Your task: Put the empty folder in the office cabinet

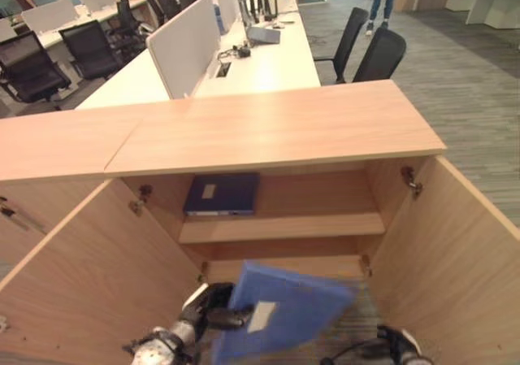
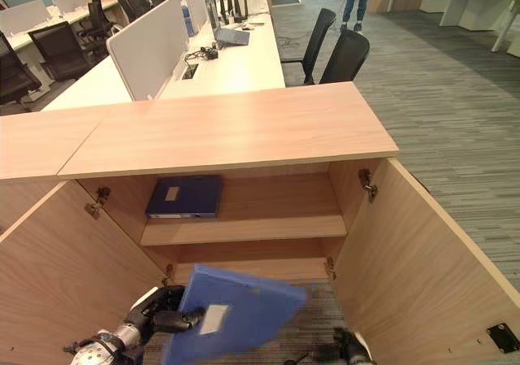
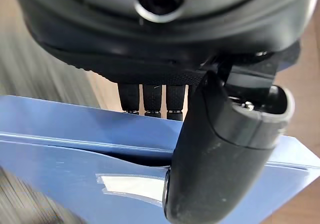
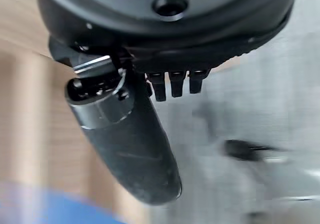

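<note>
Folder (image 1: 284, 312): blue, held low before the open cabinet (image 1: 276, 129), clamped at its left edge between thumb and fingers of the left hand (image 1: 213, 304); lower shelf (image 1: 284, 266) lies just beyond it; right hand (image 4: 125, 139) empty, fingers slack, beside the cabinet.

blue folder (image 1: 284, 312), white label — light-wood cabinet (image 1: 268, 129)

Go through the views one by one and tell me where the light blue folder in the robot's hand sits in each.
Left eye view: blue folder at bottom centre, pinched by the left hand, before the open cabinet.
Right eye view: bottom, left of centre.
Left wrist view: lower half, under the thumb.
Right wrist view: blurred blue patch, bottom-left corner.
Shared landmark: the folder's white label.
</note>
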Controlling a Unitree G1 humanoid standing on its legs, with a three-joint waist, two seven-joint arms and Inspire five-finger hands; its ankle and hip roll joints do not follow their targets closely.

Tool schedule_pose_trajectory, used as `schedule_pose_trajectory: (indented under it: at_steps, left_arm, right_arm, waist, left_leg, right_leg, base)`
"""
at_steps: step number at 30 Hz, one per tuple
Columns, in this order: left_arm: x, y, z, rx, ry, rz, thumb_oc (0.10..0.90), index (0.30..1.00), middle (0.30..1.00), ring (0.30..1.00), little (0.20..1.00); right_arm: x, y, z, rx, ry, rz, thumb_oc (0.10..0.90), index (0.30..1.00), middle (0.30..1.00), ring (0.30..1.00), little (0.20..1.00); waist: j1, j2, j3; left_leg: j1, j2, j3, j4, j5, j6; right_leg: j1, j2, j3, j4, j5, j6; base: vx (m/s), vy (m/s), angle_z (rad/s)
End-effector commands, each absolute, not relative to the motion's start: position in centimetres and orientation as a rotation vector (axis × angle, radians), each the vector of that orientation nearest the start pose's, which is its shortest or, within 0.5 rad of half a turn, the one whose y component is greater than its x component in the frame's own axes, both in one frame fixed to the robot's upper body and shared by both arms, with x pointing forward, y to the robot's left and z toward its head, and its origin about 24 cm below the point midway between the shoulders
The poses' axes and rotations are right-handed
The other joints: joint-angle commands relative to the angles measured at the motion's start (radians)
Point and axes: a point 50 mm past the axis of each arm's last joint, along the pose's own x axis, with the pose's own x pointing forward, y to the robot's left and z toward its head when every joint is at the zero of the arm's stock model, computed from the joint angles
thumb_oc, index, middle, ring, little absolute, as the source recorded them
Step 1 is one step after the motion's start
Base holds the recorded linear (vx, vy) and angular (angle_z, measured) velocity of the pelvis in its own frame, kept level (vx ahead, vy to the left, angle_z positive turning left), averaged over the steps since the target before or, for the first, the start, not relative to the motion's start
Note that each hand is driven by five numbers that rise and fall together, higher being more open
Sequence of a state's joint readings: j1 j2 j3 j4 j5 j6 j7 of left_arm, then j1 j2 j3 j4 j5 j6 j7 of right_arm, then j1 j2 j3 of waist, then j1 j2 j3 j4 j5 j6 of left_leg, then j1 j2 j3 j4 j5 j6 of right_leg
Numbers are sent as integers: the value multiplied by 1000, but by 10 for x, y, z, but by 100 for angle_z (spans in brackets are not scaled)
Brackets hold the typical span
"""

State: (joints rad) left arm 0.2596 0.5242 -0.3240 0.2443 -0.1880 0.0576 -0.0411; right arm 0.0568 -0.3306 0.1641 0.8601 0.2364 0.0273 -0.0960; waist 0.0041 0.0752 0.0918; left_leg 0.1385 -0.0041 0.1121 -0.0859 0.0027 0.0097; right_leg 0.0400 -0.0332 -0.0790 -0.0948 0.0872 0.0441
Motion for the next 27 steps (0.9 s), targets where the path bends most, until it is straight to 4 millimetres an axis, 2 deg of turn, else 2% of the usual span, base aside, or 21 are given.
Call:
schedule_pose_trajectory:
  at_steps: [1, 4, 5, 6, 8, 10, 12, 13, 14, 15, 19, 23, 27]
  left_arm:
    - [170, 226, -43, 429, 473, -168, 400, 300, 300, 300, 300]
    - [166, 238, -41, 531, 466, -106, 400, 300, 300, 300, 300]
    - [168, 244, -36, 621, 439, -75, 400, 300, 300, 300, 300]
    - [168, 244, -37, 622, 440, -75, 400, 300, 300, 300, 300]
    - [170, 252, -28, 709, 403, -37, 400, 300, 300, 300, 300]
    - [177, 252, -16, 744, 333, -31, 400, 300, 300, 300, 300]
    - [179, 249, -13, 726, 313, -38, 400, 300, 300, 300, 300]
    - [181, 246, -10, 703, 296, -48, 400, 300, 300, 300, 300]
    - [186, 237, -3, 633, 252, -86, 400, 300, 300, 300, 300]
    - [186, 237, -3, 632, 253, -85, 400, 300, 300, 300, 300]
    - [197, 221, 12, 513, 171, -158, 400, 300, 300, 300, 300]
    - [206, 213, 27, 505, 99, -198, 400, 300, 300, 300, 300]
    - [214, 205, 49, 475, -1, -254, 400, 300, 300, 300, 300]
  right_arm:
    - [164, -246, -109, -267, 806, -159, 800, 900, 900, 900, 900]
    - [174, -248, -93, -351, 722, -131, 800, 900, 900, 900, 900]
    - [178, -255, -85, -450, 686, -122, 800, 900, 900, 900, 900]
    - [178, -255, -85, -451, 687, -122, 800, 900, 900, 900, 900]
    - [189, -264, -65, -611, 596, -111, 800, 900, 900, 900, 900]
    - [203, -269, -45, -746, 490, -109, 800, 900, 900, 900, 900]
    - [210, -268, -37, -773, 448, -100, 800, 900, 900, 900, 900]
    - [215, -264, -32, -783, 417, -83, 800, 900, 900, 900, 900]
    - [226, -252, -22, -790, 353, -11, 800, 900, 900, 900, 900]
    - [226, -252, -22, -790, 352, -10, 800, 900, 900, 900, 900]
    - [243, -219, -14, -779, 269, 159, 800, 900, 900, 900, 900]
    - [254, -196, -6, -787, 199, 257, 800, 900, 900, 900, 900]
    - [265, -171, 12, -811, 95, 375, 800, 900, 900, 900, 900]
  waist:
    - [-10, -58, -12]
    - [-6, -60, -8]
    - [0, -62, -8]
    - [-1, -62, -8]
    - [3, -62, -7]
    - [5, -60, -5]
    - [6, -59, -4]
    - [7, -59, -3]
    - [9, -59, -3]
    - [9, -59, -2]
    - [15, -59, -3]
    - [19, -59, -5]
    - [24, -59, -7]
  left_leg:
    - [-32, -14, -86, -1, -70, -33]
    - [-33, -15, -89, -1, -69, -32]
    - [-34, -14, -90, -1, -68, -31]
    - [-34, -14, -91, -1, -68, -31]
    - [-34, -14, -93, -1, -69, -31]
    - [-35, -14, -94, -1, -69, -31]
    - [-36, -14, -94, -1, -68, -31]
    - [-36, -14, -93, -1, -68, -31]
    - [-37, -13, -91, -1, -67, -31]
    - [-37, -13, -91, -1, -67, -31]
    - [-37, -11, -89, -1, -63, -33]
    - [-33, -10, -89, -1, -63, -35]
    - [-32, -9, -89, -1, -61, -38]
  right_leg:
    - [82, -53, -30, 8, -103, 87]
    - [83, -53, -34, 8, -104, 85]
    - [84, -54, -38, 8, -103, 84]
    - [84, -54, -38, 8, -104, 84]
    - [85, -54, -41, 8, -105, 83]
    - [85, -55, -44, 8, -105, 84]
    - [85, -55, -44, 8, -104, 83]
    - [85, -55, -44, 8, -104, 83]
    - [84, -57, -43, 8, -102, 83]
    - [84, -57, -43, 8, -102, 83]
    - [84, -59, -42, 8, -100, 82]
    - [87, -59, -44, 8, -101, 82]
    - [90, -60, -48, 8, -103, 82]
  base:
    - [-23, 1, 11]
    - [-12, 2, 4]
    - [0, 0, 0]
    - [-5, -10, 3]
    - [-2, -2, 4]
    - [0, 0, 0]
    - [0, 0, 0]
    - [0, 0, 0]
    - [0, 0, 0]
    - [0, 0, 0]
    - [-5, -2, -2]
    - [0, 0, 0]
    - [-1, -13, 3]
